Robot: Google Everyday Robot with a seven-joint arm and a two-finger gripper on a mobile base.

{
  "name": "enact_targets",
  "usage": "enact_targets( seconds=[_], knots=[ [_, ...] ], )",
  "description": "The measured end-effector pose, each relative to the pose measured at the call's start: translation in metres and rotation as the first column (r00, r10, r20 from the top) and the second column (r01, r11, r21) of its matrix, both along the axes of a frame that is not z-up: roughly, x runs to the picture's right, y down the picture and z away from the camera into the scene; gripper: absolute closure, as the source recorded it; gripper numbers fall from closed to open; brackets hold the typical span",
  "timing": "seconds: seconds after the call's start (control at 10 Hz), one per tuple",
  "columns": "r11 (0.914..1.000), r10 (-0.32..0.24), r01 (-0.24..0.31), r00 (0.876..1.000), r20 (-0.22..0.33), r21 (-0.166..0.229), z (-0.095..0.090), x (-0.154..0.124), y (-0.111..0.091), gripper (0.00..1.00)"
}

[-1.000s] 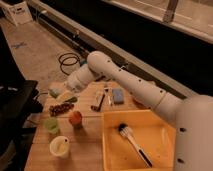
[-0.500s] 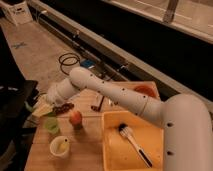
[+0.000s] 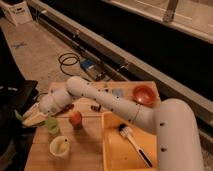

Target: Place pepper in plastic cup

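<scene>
At table's left edge, gripper (image 3: pixel 31 118) closed on pepper (image 3: pixel 19 116).
Plastic cup (image 3: pixel 51 124) sits at its four o'clock, near orange fruit (image 3: pixel 75 118).

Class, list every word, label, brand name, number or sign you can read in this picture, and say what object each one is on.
No readable text anywhere.
White box on the floor: dark marks on its side, too blurred to read.
Robot's white arm: only dark round dots, no lettering.
Translucent light green plastic cup, cream-white cup, yellow bin: no labels.
The gripper, jaws shut, sits at the table's left edge beside the green cup: no markings.
</scene>
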State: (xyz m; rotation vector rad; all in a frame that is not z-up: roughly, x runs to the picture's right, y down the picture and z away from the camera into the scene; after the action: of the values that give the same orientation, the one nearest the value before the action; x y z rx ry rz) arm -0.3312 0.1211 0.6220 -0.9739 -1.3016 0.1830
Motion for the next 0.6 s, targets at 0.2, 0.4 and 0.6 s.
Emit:
enact_targets(
  seconds=[0.2,0.4,0.6],
  knots=[
    [0.9999,-0.002,0.001,1.0,-0.012,-0.017,0.004,0.001,0.002,0.92],
    [0.9991,0.008,-0.009,0.999,-0.045,-0.041,0.023,0.003,0.011,0.92],
    [0.9984,0.038,-0.041,0.996,-0.077,-0.04,0.034,0.008,0.01,0.92]
  ],
)
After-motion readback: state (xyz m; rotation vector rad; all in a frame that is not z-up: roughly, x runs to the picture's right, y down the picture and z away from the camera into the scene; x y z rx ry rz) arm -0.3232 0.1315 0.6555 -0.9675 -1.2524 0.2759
